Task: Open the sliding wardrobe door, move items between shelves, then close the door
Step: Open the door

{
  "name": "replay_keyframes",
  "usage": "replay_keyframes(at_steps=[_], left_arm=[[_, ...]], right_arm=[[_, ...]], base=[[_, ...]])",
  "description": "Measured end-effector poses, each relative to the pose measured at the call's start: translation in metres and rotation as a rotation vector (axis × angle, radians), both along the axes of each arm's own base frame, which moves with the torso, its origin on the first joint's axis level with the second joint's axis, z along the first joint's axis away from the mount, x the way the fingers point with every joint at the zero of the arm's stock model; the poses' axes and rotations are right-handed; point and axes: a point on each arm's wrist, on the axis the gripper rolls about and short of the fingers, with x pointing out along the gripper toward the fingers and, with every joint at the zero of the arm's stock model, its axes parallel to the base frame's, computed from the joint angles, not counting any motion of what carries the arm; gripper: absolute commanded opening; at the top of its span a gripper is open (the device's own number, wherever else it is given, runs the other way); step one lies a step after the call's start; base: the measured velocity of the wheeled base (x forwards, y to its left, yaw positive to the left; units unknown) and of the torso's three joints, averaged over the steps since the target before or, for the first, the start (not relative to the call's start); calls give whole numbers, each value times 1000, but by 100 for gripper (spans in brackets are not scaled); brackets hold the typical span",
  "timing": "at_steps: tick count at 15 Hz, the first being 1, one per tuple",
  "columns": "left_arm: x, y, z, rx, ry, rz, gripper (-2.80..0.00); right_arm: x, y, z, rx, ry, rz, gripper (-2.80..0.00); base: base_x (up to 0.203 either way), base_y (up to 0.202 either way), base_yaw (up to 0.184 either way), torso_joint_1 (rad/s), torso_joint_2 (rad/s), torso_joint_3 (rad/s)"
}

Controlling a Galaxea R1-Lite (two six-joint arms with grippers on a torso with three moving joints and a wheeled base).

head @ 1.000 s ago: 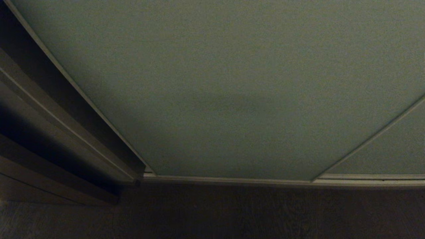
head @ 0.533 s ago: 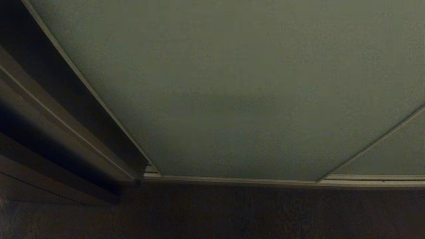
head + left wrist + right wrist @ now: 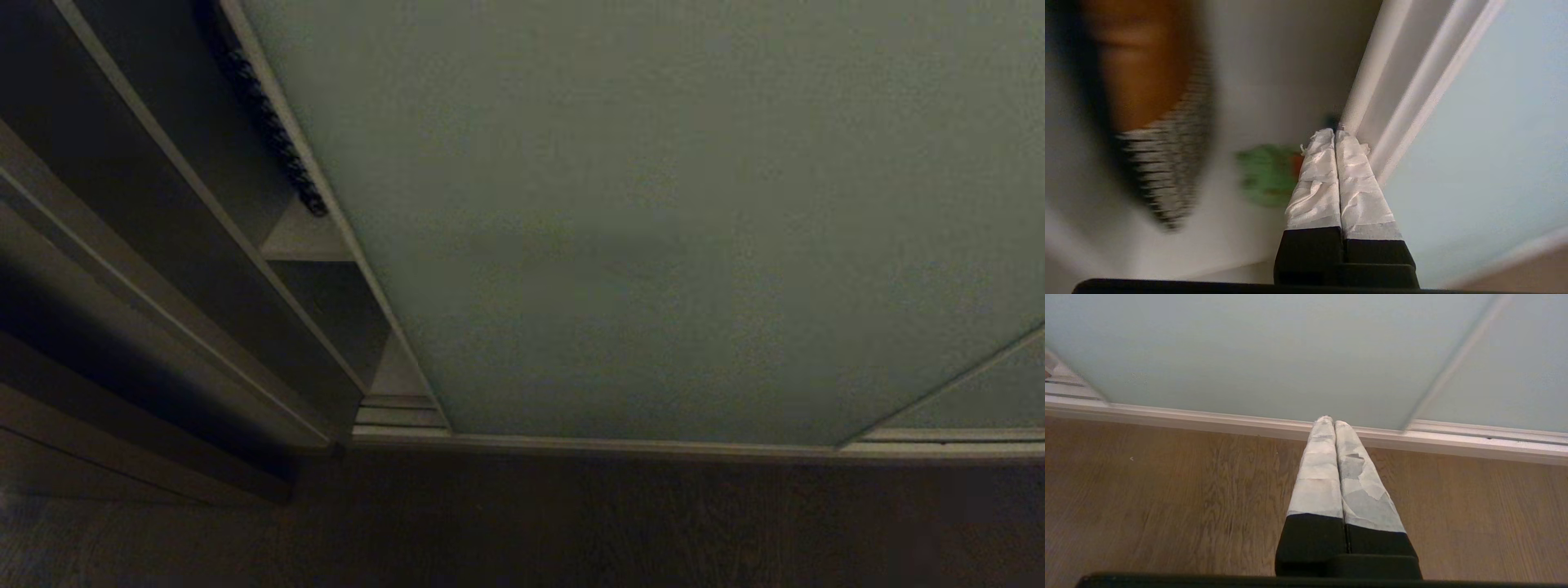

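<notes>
The sliding wardrobe door (image 3: 653, 229) is a pale grey-green panel, and a narrow gap stands open at its left edge. In the gap I see a strip of the upper white shelf (image 3: 306, 241) and of a lower one (image 3: 400, 371). My left gripper (image 3: 1335, 132) is shut and empty, its tips against the door's light metal edge frame (image 3: 1396, 102). Just past them a blurred green toy with a red patch (image 3: 1265, 175) lies on a white shelf (image 3: 1216, 241). My right gripper (image 3: 1334, 421) is shut and empty, well above the floor, pointing at the door's bottom rail. Neither arm shows in the head view.
A black-and-white houndstooth cushion (image 3: 261, 106) shows in the gap above the upper shelf and also beside the green toy as the cushion (image 3: 1167, 171). The dark wooden frame (image 3: 147, 278) bounds the opening on the left. Wooden floor (image 3: 1167, 506) lies before the bottom track (image 3: 653, 447).
The door has slid to the right, opening a gap at its left edge. The shelves and the houndstooth cushion now show there.
</notes>
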Motion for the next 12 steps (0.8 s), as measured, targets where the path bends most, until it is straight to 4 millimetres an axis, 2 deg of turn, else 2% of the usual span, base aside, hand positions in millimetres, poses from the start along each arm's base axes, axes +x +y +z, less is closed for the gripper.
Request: replay_keyframes(at_steps=[2, 5, 8, 10, 12], left_arm=[[0, -15, -1, -4, 31, -35, -280], [1, -18, 0, -13, 20, -23, -280], [5, -6, -10, -24, 61, 105, -280], [3, 2, -26, -25, 114, 199, -280], [-8, 9, -45, -22, 167, 291, -280]], right_arm=[[0, 0, 0, 0, 0, 0, -280], [0, 0, 0, 0, -1, 0, -280], [0, 0, 0, 0, 0, 0, -280], [0, 0, 0, 0, -1, 0, -280], [0, 0, 0, 0, -2, 0, -280]], base=[[0, 0, 0, 0, 0, 0], [0, 0, 0, 0, 0, 0], [0, 0, 0, 0, 0, 0], [0, 0, 0, 0, 0, 0], [0, 0, 0, 0, 0, 0]])
